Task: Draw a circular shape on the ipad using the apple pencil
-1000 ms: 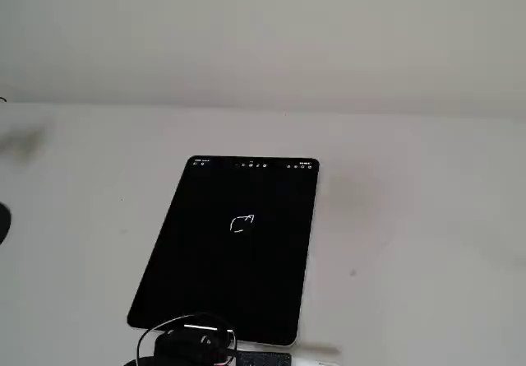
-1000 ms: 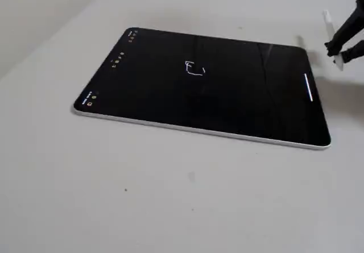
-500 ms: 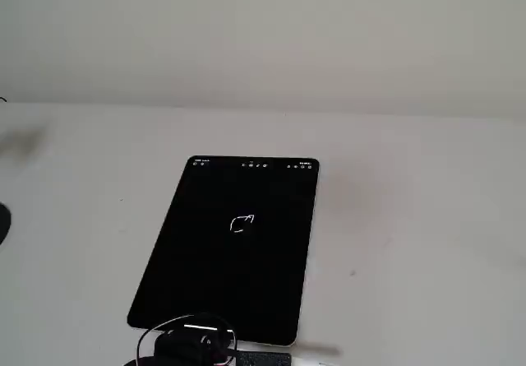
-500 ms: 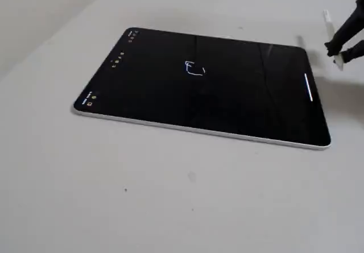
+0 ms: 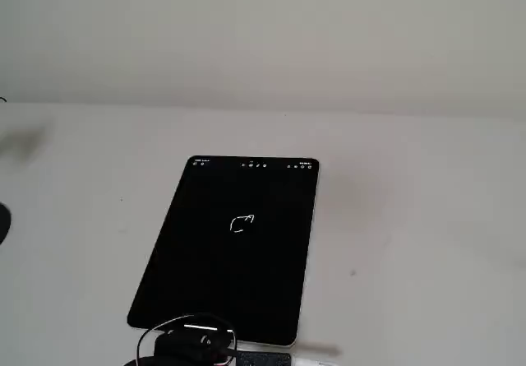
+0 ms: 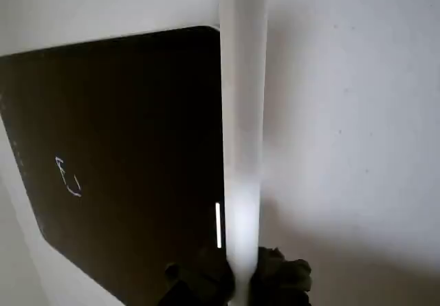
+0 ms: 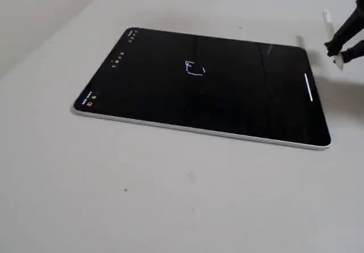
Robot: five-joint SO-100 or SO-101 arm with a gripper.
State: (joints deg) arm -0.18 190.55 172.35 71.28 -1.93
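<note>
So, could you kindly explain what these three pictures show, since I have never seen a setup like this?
It is one small robot arm at a table, seen by three cameras. Two stand still and look at an ipad lying flat on a pale table. The third rides on the arm's wrist, so the white apple pencil fills its middle, clamped by the dark gripper at the bottom. On the black screen is a thin white roundish outline, the circular shape, not fully closed. The gripper sits off the tablet's near short edge.
</note>
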